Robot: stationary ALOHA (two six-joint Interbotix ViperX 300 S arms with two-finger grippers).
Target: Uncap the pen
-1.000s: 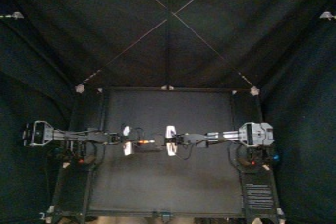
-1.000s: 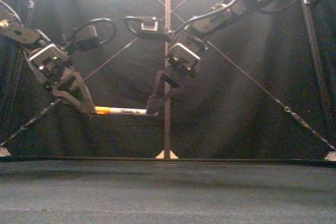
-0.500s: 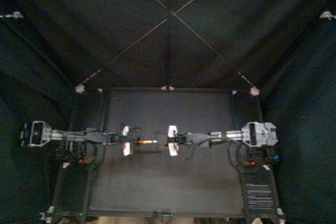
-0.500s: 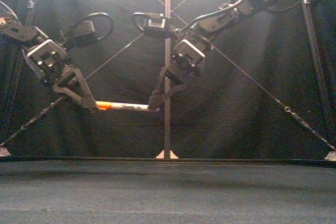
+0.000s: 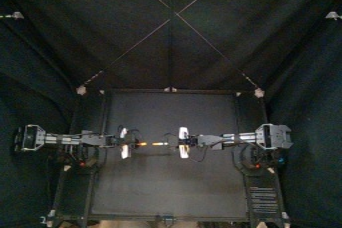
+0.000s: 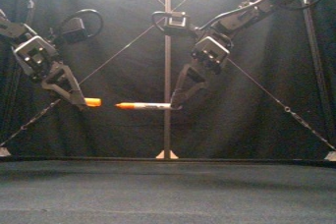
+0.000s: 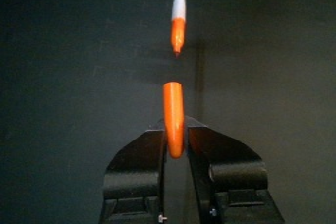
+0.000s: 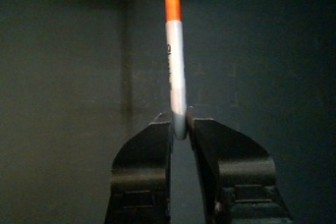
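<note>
The marker pen is in two pieces, held in the air above the table. My left gripper (image 6: pixel 82 100) is shut on the orange cap (image 6: pixel 92 101), seen close between its jaws as the orange cap (image 7: pixel 172 132) in the left wrist view. My right gripper (image 6: pixel 171 102) is shut on the white barrel (image 6: pixel 147 104), whose orange tip (image 6: pixel 122 105) points at the cap across a small gap. The right wrist view shows the barrel (image 8: pixel 176 71) running out from the jaws to the tip. From above, the cap (image 5: pixel 124 151) and barrel (image 5: pixel 158 150) lie on one line.
Below the pen lies the bare black table (image 5: pixel 167 187), with black curtains on all sides. Both arms slant down from the sides, the left arm (image 5: pixel 60 140) and the right arm (image 5: pixel 254 138).
The cap has come off the pen. My left gripper drew leftward with the cap and my right gripper drew rightward with the barrel, opening a gap between them.
</note>
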